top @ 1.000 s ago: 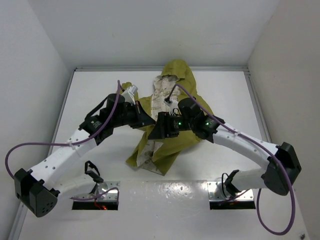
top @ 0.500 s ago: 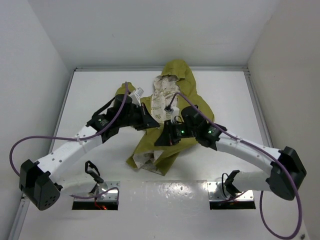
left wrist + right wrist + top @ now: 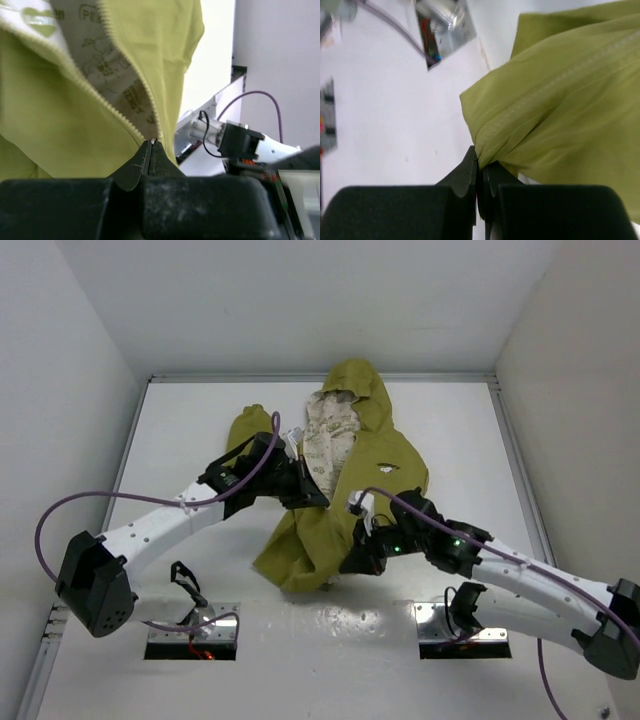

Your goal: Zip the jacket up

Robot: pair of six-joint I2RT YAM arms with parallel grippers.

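From above, the jacket (image 3: 375, 455) lies mid-way across the table (image 3: 190, 440), hood toward the far wall. The left gripper (image 3: 312, 495) is on its front, the right gripper (image 3: 352, 562) at its near hem. Only the left wrist view shows the zipper (image 3: 120, 117) rows meeting at tightly pinched fingers, beside the printed lining (image 3: 95, 45). The right wrist view shows fingers clamped on a hem fold.

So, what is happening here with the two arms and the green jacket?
Two robot arms are zipping up the jacket, which lies on the table. The left gripper is shut where the two rows of zipper teeth meet, partway up the front. The right gripper pinches the bottom edge of the jacket. Below the left gripper the front looks closed; above it the jacket is open and shows the cream lining.
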